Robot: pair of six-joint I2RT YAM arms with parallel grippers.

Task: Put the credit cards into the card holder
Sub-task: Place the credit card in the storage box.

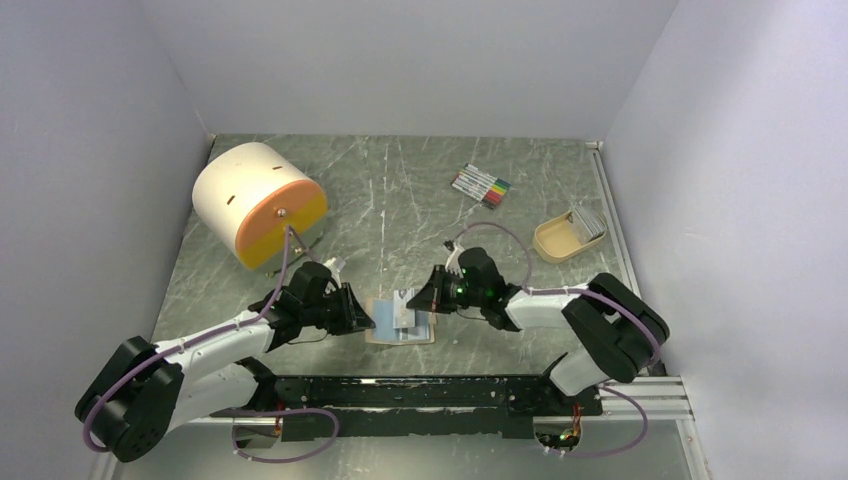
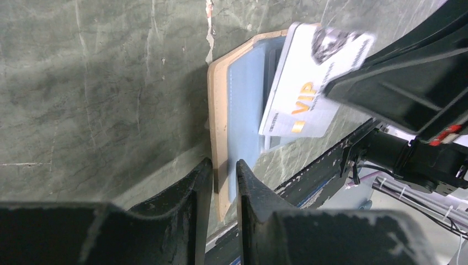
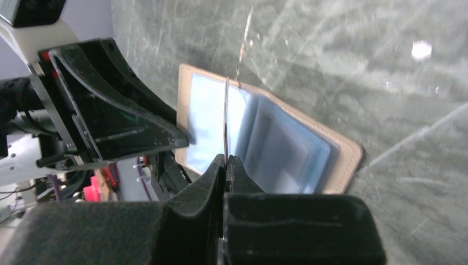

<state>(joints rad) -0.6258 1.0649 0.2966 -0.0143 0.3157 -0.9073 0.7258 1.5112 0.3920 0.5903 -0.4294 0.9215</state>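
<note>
Top external view: you see the card holder (image 1: pixel 410 336) lying open on the desk (image 1: pixel 400 200), just ahead of the arm bases and between the two arms. Your left pincer (image 1: pixel 362 318) sits at its left edge and your right pincer (image 1: pixel 428 295) hangs over its upper right part. Far to the right, a tan tray (image 1: pixel 552 247) holds the other credit cards (image 1: pixel 588 220). A bundle of marker pens (image 1: pixel 481 186) lies further back, and a white and orange drum (image 1: pixel 258 203) rests on its side at the back left.

Left wrist view: your left pincer (image 2: pixel 223 165) has its jaws narrowly parted, with the tan edge of the card holder (image 2: pixel 243 99) running into the gap. You cannot tell whether the pads press on it. Above the pale blue sleeves a white credit card (image 2: pixel 306 83), printed "VIP" in orange, is tilted and held at its right end by the black fingers of your right pincer.

Right wrist view: your right pincer (image 3: pixel 226 161) is closed tight on that credit card (image 3: pixel 226 110), which you see here edge-on as a thin upright line. The card's far end is over the card holder (image 3: pixel 287 149), by the fanned blue sleeves. Whether it has entered a sleeve you cannot tell. One finger of your left pincer lies across the holder's left edge.
</note>
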